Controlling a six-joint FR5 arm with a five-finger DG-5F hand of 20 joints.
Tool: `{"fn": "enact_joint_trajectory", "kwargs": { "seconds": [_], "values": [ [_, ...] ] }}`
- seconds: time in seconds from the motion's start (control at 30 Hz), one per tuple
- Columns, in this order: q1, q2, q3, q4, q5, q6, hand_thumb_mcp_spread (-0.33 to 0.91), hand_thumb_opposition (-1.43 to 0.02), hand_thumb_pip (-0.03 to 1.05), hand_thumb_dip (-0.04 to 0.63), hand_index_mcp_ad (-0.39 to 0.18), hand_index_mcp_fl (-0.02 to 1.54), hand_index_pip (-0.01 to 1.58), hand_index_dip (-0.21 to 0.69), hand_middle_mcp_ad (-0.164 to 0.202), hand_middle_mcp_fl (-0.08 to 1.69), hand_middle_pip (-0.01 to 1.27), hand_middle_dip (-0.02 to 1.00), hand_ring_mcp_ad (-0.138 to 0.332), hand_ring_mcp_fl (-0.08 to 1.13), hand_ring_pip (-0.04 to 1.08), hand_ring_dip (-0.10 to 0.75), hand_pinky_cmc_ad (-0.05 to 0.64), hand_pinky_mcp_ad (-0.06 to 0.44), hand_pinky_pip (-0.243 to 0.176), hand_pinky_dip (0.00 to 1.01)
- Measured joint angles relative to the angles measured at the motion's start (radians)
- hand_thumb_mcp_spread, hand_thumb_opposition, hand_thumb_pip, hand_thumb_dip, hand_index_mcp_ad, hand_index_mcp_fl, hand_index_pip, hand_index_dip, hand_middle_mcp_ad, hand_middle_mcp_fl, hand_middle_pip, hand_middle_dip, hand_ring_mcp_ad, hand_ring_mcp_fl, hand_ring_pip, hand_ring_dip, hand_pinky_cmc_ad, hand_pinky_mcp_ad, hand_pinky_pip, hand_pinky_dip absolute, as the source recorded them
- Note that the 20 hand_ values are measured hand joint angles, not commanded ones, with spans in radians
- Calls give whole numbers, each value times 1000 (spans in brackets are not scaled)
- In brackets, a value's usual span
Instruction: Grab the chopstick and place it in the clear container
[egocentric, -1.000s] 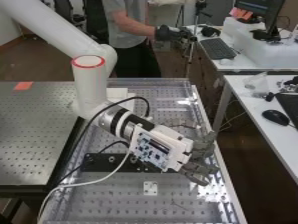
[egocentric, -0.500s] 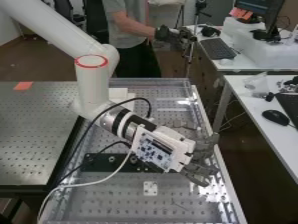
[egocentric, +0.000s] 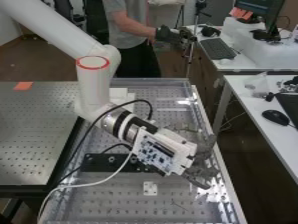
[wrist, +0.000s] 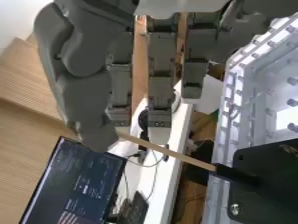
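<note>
Well, the robot's hand (egocentric: 199, 165) hangs over the right side of the perforated bench board (egocentric: 116, 202), angled toward the near right, while the white arm (egocentric: 93, 97) comes down from the far left. From the wrist view, the thumb (wrist: 90, 112) and the nearest of the fingers (wrist: 120, 95) meet at their tips, clamped on the wooden chopstick (wrist: 179, 156); the other fingers reach down beside that one, fairly straight, with narrow gaps between them. The chopstick runs slantwise from that pinch to a black piece (wrist: 236, 176), where its other end meets it. What the stick does behind the thumb, I cannot tell.

On the board, left of the hand, lies a black plate (egocentric: 106, 162), with a small white plate (egocentric: 150, 188) nearer. A dark metal table (egocentric: 33, 140) adjoins on the left, an orange square (egocentric: 23, 86) toward its far edge. Over on the right, a white desk (egocentric: 256, 145) carries a black mouse (egocentric: 275, 117).
</note>
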Motion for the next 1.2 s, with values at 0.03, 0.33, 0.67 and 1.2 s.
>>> {"fn": "enact_joint_trajectory", "kwargs": {
  "seconds": [0.03,0.33,0.67,1.2],
  "values": [
    [0,0,0,-1,-1,0,628,-833,431,326,-187,688,737,206,61,878,283,714,122,442,106,375,332,65,-68,138],
    [-2,-1,0,-3,-7,8,684,-864,431,326,-222,791,770,218,59,908,279,714,115,443,106,377,347,72,-65,148],
    [-9,-1,4,-6,-6,-6,764,-960,431,307,-265,860,841,248,51,1063,293,714,115,469,105,377,368,87,-52,154],
    [-4,7,8,23,25,-55,853,-1012,442,298,-136,1009,721,251,-12,1176,304,716,117,579,124,407,398,101,-35,154]
  ]
}}
